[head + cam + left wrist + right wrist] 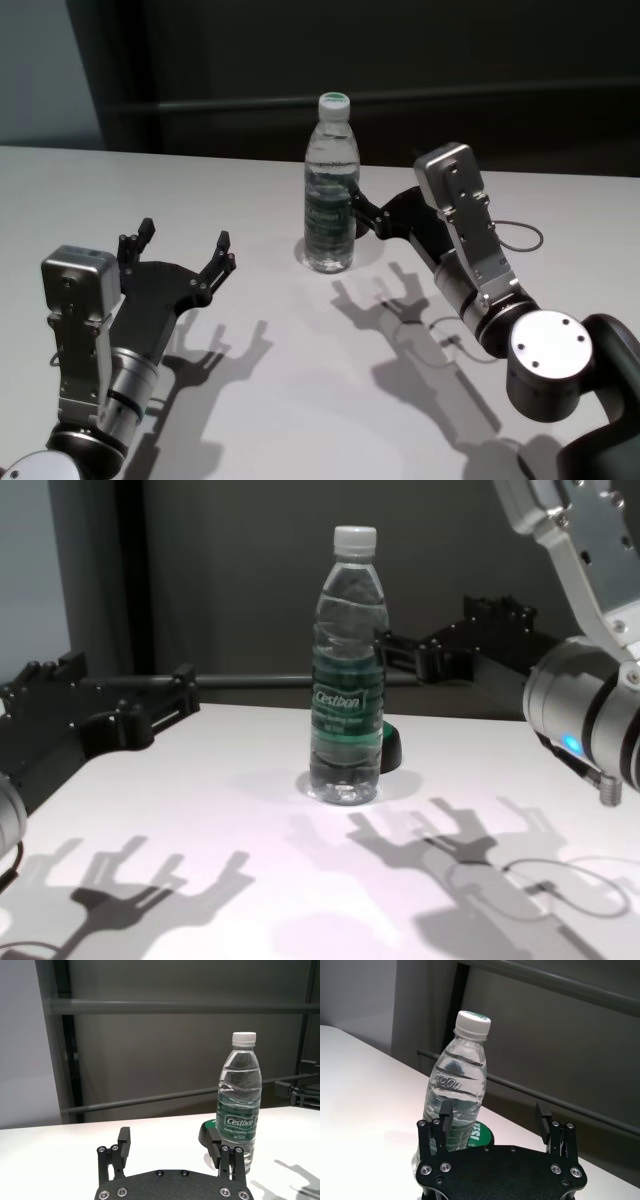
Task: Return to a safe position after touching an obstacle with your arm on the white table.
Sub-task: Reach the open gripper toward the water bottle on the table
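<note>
The obstacle, a clear water bottle [330, 190] with a white cap and a green label band, stands upright mid-way across the white table [100, 190]. My right gripper [362, 212] is open just right of it. One fingertip [443, 1119] lies close against the bottle's [457, 1085] middle; I cannot tell whether they touch. My left gripper [186, 238] is open and holds nothing, low over the table well left of the bottle [239, 1105]. From the chest, the bottle [348, 660] stands between both arms.
A small dark rounded object with a green top [392, 748] sits on the table right behind the bottle. A thin cable [520, 235] loops by my right forearm. Dark wall rails run behind the table's far edge.
</note>
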